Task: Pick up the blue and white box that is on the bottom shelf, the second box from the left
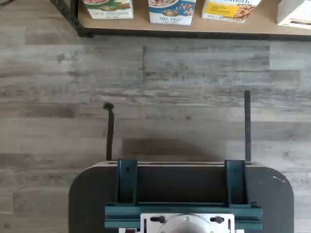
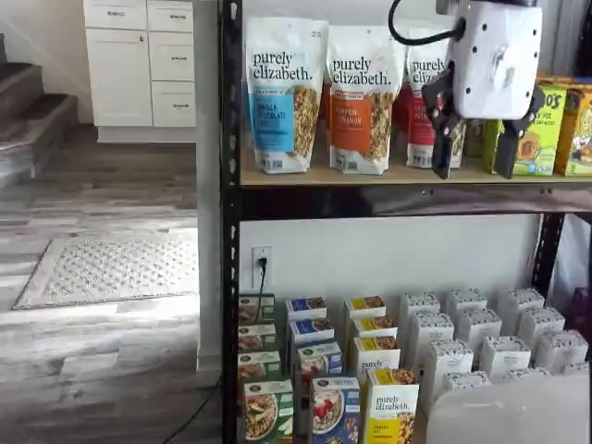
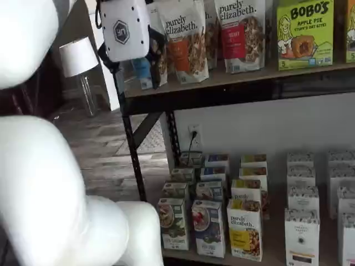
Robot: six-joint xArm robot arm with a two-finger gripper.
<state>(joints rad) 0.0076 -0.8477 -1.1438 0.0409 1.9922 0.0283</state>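
Fingers of your gripper (image 2: 477, 168) stand spread with a plain gap, holding nothing, high by the granola bags (image 2: 319, 92). You'll find the blue and white box (image 3: 209, 228) at the bottom shelf's (image 3: 183, 256) near edge, between green and yellow boxes.

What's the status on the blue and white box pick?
Gripper open, empty, up by the granola-bag tier. Blue and white box upright, front row of the bottom shelf, untouched. Nothing blocking its front.
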